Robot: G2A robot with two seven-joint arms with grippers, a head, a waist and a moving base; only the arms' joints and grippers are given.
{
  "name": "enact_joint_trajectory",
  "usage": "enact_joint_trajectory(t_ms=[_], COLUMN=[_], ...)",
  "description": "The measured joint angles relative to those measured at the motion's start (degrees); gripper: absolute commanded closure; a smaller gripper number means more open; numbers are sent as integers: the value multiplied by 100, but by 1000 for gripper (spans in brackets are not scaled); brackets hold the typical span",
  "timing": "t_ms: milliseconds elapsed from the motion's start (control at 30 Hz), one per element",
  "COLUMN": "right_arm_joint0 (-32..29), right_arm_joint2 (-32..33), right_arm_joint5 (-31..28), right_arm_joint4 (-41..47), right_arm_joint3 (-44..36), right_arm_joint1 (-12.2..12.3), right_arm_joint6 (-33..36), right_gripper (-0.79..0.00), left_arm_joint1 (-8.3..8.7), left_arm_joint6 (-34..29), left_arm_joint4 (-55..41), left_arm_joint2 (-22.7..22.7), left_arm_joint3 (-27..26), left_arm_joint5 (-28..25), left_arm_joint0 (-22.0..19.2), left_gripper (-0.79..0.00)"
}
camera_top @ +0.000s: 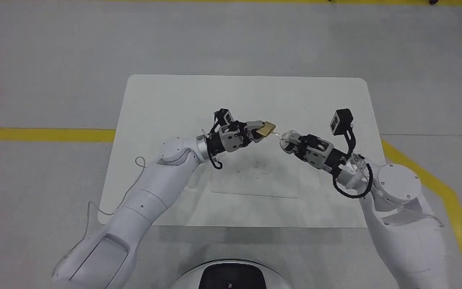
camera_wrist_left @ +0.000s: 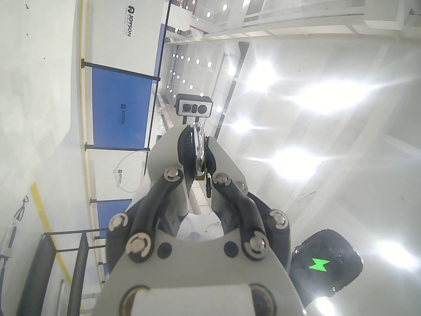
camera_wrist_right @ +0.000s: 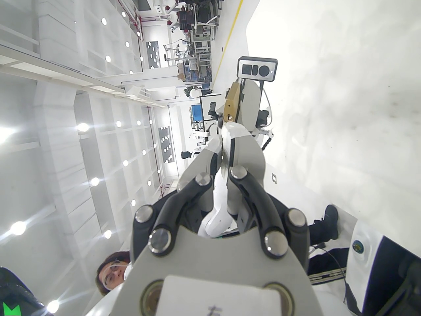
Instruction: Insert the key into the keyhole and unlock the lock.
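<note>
Left pincer (camera_top: 258, 128) is pressed together on the brass lock (camera_top: 268, 128), gripping it at the chrome shackle, with the brass body pointing toward the other arm. Right pincer (camera_top: 289, 138) pinches the flat key (camera_wrist_right: 224, 157) between its fingers, blade aimed at the lock. The key's tip meets the lock's end face; whether it sits in the keyhole I cannot tell. Both are held above the middle of the white tabletop (camera_top: 180, 101).

White arms (camera_top: 155, 184); the left hand (camera_wrist_left: 197, 146) and right hand (camera_wrist_right: 227, 136) are grey with black linkages (camera_wrist_left: 164, 198) (silver screw heads (camera_wrist_left: 139, 243)).
</note>
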Motion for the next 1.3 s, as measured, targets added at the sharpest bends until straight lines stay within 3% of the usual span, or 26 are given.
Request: enact_joint_trajectory(t_ms=[1300], right_arm_joint0=[218], right_arm_joint2=[-330], right_arm_joint5=[296], right_arm_joint4=[-236], right_arm_joint3=[-24], right_arm_joint1=[-9], right_arm_joint6=[-288], right_gripper=[0], left_arm_joint1=[-80], left_arm_joint6=[-40], left_arm_joint4=[500], left_arm_joint2=[-161], left_arm_joint3=[-135], left_arm_joint5=[39], left_arm_joint0=[116], left_gripper=[0])
